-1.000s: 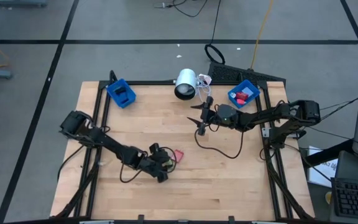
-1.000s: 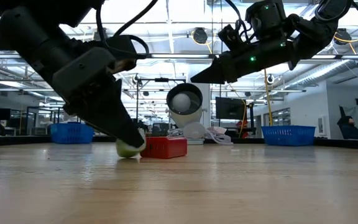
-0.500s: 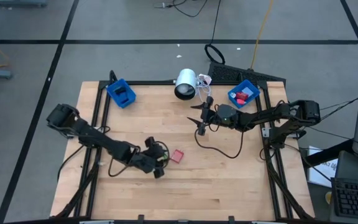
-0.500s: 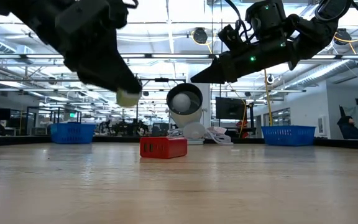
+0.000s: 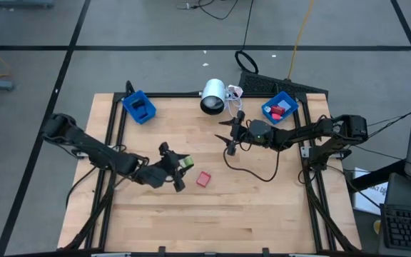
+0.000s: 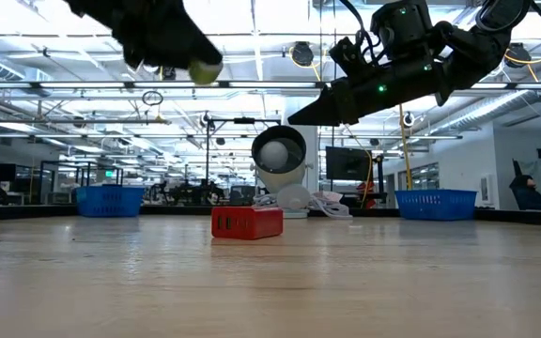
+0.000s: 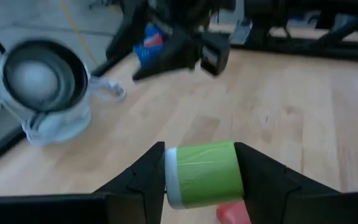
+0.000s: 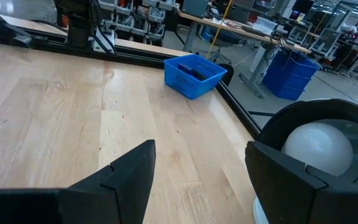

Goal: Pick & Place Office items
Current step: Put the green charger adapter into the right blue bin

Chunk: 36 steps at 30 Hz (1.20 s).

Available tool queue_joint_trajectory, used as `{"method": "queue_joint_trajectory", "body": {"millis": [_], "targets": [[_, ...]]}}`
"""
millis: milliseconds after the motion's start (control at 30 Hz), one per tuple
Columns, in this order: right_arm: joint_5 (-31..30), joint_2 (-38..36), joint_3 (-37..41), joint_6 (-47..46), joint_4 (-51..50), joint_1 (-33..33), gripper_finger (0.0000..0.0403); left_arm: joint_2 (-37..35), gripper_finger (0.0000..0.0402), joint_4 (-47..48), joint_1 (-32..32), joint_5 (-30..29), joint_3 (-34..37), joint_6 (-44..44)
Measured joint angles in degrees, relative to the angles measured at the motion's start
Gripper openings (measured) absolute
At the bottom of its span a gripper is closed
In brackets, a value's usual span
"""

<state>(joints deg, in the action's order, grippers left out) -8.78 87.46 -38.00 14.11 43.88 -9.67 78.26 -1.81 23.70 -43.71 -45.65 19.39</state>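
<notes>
My left gripper (image 5: 182, 165) hangs above the table's middle, shut on a small green roll with a pale end (image 7: 202, 173), which also shows high up in the low view (image 6: 205, 71). A red block (image 5: 204, 179) lies flat on the wood just right of it (image 6: 246, 222). My right gripper (image 5: 228, 135) hovers open over the far right part of the table, touching nothing; its fingers stand wide apart in the right wrist view (image 8: 201, 186). My left gripper pinches the green roll between its two fingers, one finger on the pale end (image 7: 171, 176) and the other on the opposite green end (image 7: 235, 169). The fingers (image 6: 172, 42) slant down from the table's left. The roll is lifted well clear of the table.
A blue bin (image 5: 139, 107) sits at the far left corner, and another blue bin (image 5: 280, 108) with red pieces at the far right. A white lamp-like cylinder (image 5: 213, 96) with a cable lies between them at the far edge. A black cable loops under the right arm.
My left gripper has risen from the table beside the red block, carrying the green roll up clear of the wood and a little toward the far edge. The red block has stayed on the table.
</notes>
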Motion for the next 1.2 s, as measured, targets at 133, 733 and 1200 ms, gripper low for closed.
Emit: {"method": "queue_joint_trajectory", "body": {"millis": [133, 733, 1200], "targets": [[0.0, 0.0, 0.0, -0.1, -0.9, 0.0, 0.0238, -0.9, 0.0164, -2.1, -0.8, 0.1, 0.0, -4.2], [7.5, 0.0, 0.0, -7.5, -6.0, 2.8, 0.0238, 1.3, 0.0164, -17.9, -12.4, 15.5, 5.8, -12.2], [0.0, 0.0, 0.0, 29.6, -0.2, 15.4, 0.0238, 1.3, 0.0162, -27.7, -15.8, 33.0, 5.8, -7.7]]}}
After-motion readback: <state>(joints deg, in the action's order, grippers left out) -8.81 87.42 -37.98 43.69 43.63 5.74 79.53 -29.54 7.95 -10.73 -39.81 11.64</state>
